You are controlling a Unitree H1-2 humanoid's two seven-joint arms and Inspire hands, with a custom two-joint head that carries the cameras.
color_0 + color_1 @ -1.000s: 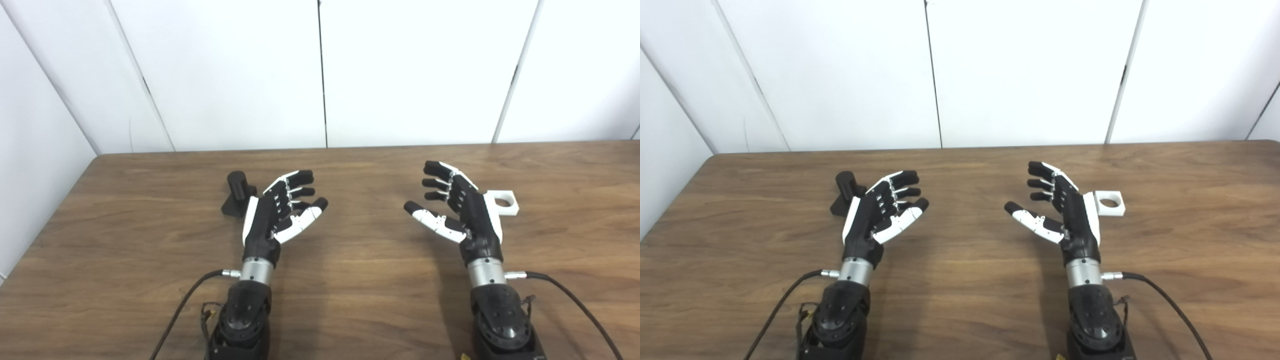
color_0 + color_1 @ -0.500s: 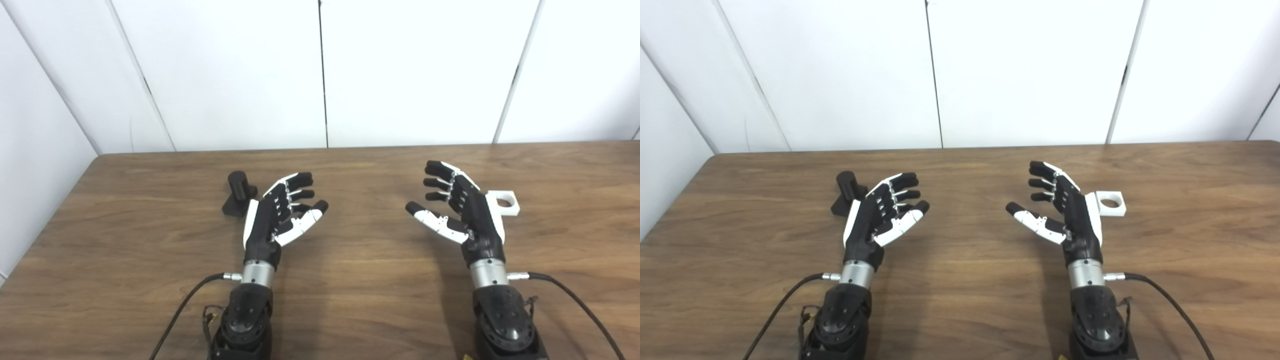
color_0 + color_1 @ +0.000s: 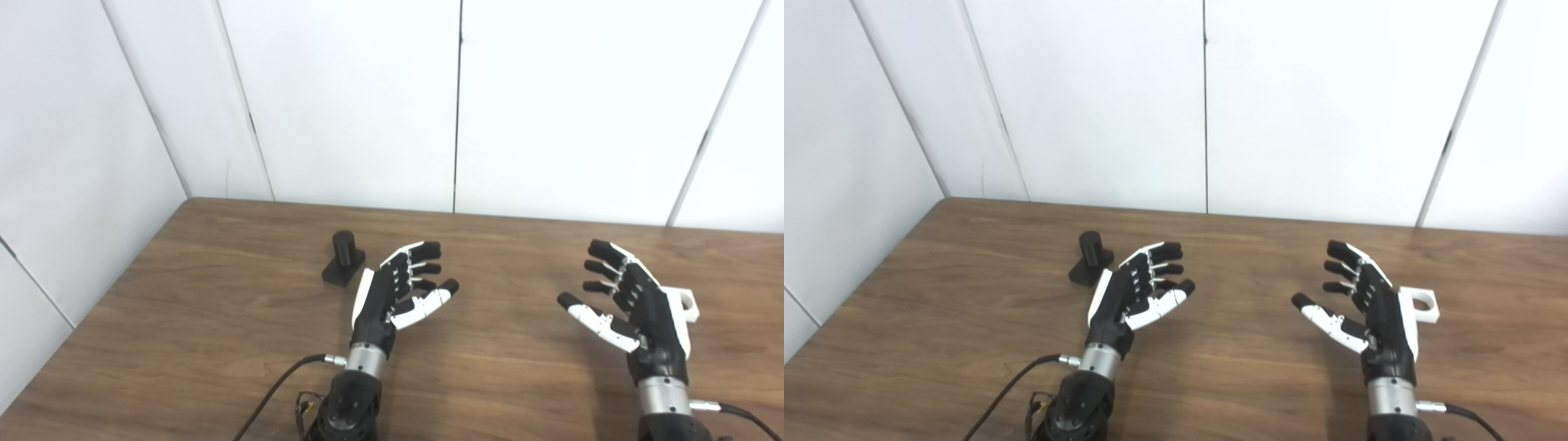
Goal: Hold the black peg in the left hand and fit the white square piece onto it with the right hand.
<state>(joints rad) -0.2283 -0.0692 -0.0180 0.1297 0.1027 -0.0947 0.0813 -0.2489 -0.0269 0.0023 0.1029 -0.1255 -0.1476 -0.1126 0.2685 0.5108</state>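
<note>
With both the left hand (image 3: pixel 1136 294) and right hand (image 3: pixel 1372 318) seen open and empty, the stiff, light-looking peg (image 3: pixel 1090 257), left of centre, is best gripped by its upright post.

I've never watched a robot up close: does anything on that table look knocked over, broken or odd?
Nothing stands out. The black peg stands upright on the table, the white square piece lies flat, and both hands, left and right, are open and empty.

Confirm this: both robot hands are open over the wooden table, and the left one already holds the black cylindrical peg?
Not quite. The left robot hand is open and empty; the right eye view shows the black cylindrical peg standing on the wooden table beside it. The right robot hand is open too.
</note>
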